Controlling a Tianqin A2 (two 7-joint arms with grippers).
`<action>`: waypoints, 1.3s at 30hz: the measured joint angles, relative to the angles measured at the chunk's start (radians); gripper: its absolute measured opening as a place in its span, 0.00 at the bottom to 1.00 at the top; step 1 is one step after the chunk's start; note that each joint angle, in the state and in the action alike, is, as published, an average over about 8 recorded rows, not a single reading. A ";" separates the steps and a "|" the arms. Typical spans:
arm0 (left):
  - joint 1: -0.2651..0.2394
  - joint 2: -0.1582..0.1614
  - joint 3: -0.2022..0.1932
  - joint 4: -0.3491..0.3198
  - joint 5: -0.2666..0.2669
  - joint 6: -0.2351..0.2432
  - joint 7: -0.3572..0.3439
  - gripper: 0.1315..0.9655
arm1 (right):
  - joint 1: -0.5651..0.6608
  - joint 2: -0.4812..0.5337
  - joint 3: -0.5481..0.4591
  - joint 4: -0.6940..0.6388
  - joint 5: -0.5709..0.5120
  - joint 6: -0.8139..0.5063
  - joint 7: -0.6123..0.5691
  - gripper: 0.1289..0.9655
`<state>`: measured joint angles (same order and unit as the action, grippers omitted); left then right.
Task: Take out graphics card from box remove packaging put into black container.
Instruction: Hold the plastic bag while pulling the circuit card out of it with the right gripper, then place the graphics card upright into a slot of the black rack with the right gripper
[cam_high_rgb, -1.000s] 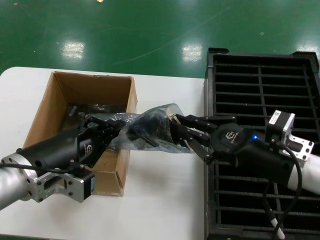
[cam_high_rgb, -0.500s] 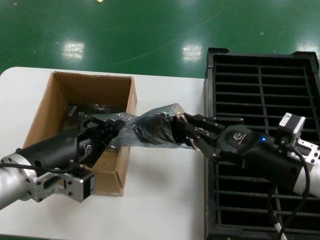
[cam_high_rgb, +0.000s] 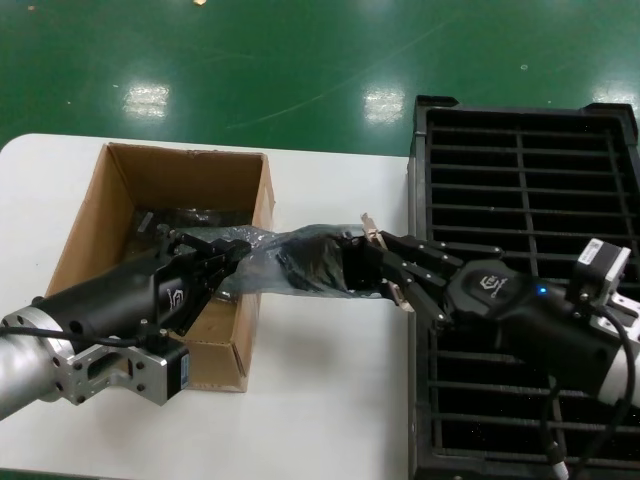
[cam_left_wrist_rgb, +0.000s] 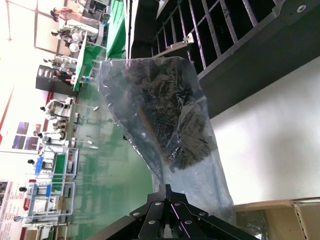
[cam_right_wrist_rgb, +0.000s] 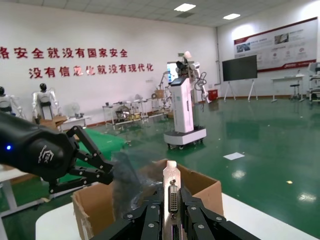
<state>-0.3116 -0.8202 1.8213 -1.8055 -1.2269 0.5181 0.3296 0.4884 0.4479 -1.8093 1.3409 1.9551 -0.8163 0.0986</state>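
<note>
The packaging (cam_high_rgb: 265, 262), a crinkly translucent bag, is stretched above the table between my two grippers. My left gripper (cam_high_rgb: 228, 254) is shut on the bag's end over the box (cam_high_rgb: 118, 205). My right gripper (cam_high_rgb: 378, 266) is shut on the graphics card's silver bracket (cam_right_wrist_rgb: 172, 192), whose white port shows between the jaws. The bracket's tip (cam_high_rgb: 370, 232) sticks out at the bag's other end, and the rest of the dark card lies inside the bag (cam_left_wrist_rgb: 165, 115). The black container (cam_high_rgb: 520, 150) stands right of the box, under my right arm.
More dark bagged items (cam_high_rgb: 185, 218) lie in the brown box. The white table (cam_high_rgb: 320, 400) shows between box and container. The container's near wall (cam_left_wrist_rgb: 250, 65) is close behind the bag. From the right wrist, the left gripper (cam_right_wrist_rgb: 97, 167) and box (cam_right_wrist_rgb: 200, 186) show.
My right gripper has moved right, toward the container, with the card's bracket. The bag has been pulled lower and straighter. The left gripper has held still on the bag.
</note>
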 joint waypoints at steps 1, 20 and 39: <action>0.000 0.000 0.000 0.000 0.000 0.000 0.000 0.01 | -0.006 0.003 0.005 0.006 0.005 0.001 0.002 0.07; 0.000 0.000 0.000 0.000 0.000 0.000 0.000 0.01 | -0.292 0.197 0.215 0.408 0.073 0.110 0.092 0.07; 0.000 0.000 0.000 0.000 0.000 0.000 0.000 0.01 | -0.388 0.480 0.217 0.554 -0.169 0.224 0.246 0.07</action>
<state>-0.3116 -0.8202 1.8213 -1.8055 -1.2269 0.5182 0.3296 0.1008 0.9279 -1.5919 1.8951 1.7866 -0.5928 0.3447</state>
